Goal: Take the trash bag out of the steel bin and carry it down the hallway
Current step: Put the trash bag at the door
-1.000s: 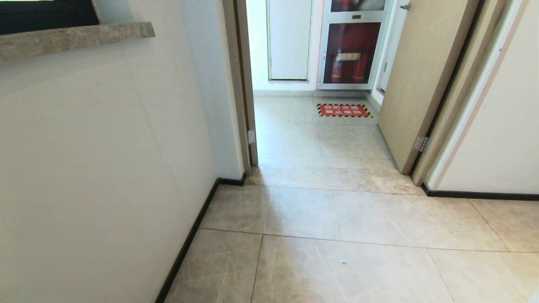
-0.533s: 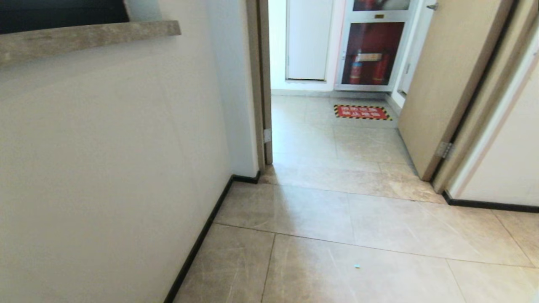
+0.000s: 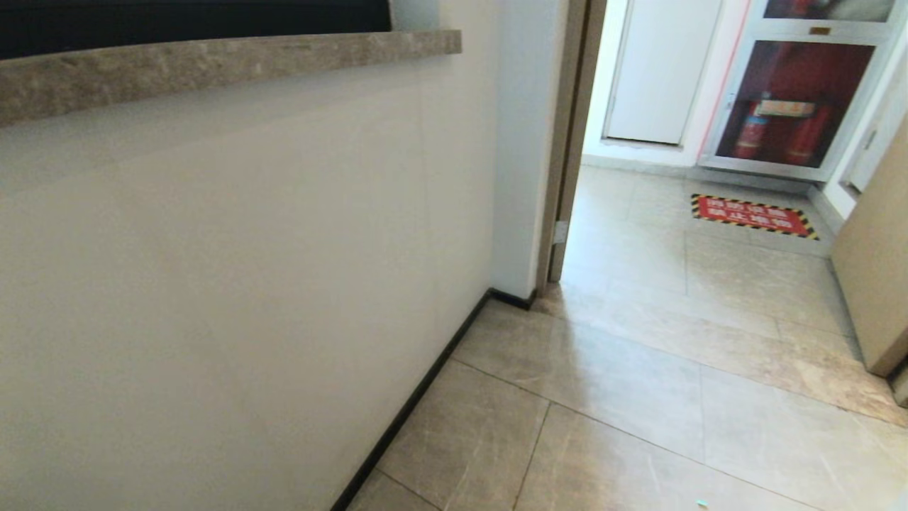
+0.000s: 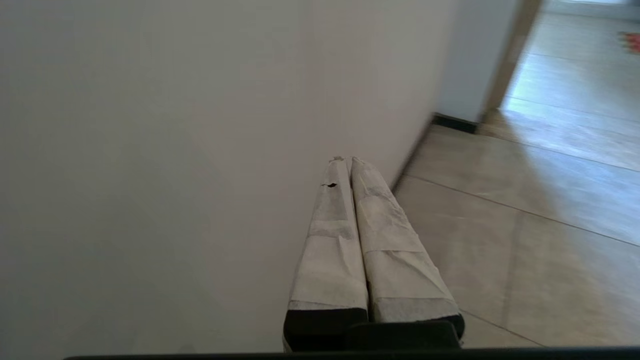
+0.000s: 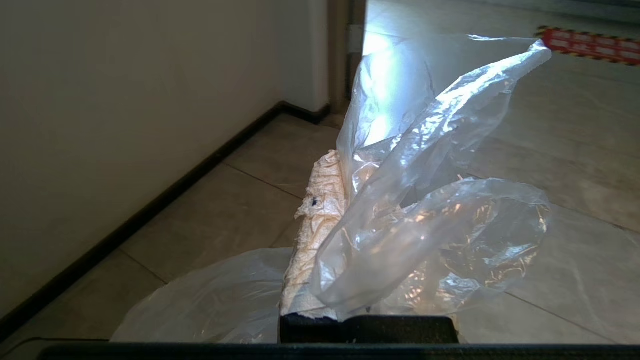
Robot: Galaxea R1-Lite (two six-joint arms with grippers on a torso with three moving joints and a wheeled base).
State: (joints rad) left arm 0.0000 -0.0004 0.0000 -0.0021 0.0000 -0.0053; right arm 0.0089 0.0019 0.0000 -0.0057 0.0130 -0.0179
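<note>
The right gripper (image 5: 345, 165), its tape-wrapped fingers clamped together, is pinching the thin, clear, crinkled plastic trash bag (image 5: 425, 225), which is billowing up beside and beyond the fingertips above the grey-beige marbled hallway floor (image 5: 575, 165). The left gripper (image 4: 346, 161) is sitting closed and empty near the pale wall (image 4: 175, 150).

The hallway's polished stone floor tiles (image 3: 638, 369) are grey-beige with faint marbled veins. The plain painted wall (image 3: 234, 284) is pale cream, edged below by a thin black baseboard strip (image 3: 418, 397). The stone window ledge (image 3: 213, 64) is mottled brown-grey. The rectangular floor sign (image 3: 752, 215) is red with a yellow-and-black striped border. The thin crinkled plastic trash bag (image 5: 425, 200) is clear and glossy. The left gripper (image 4: 345, 162) has off-white wrapped fingers on a black base.
</note>
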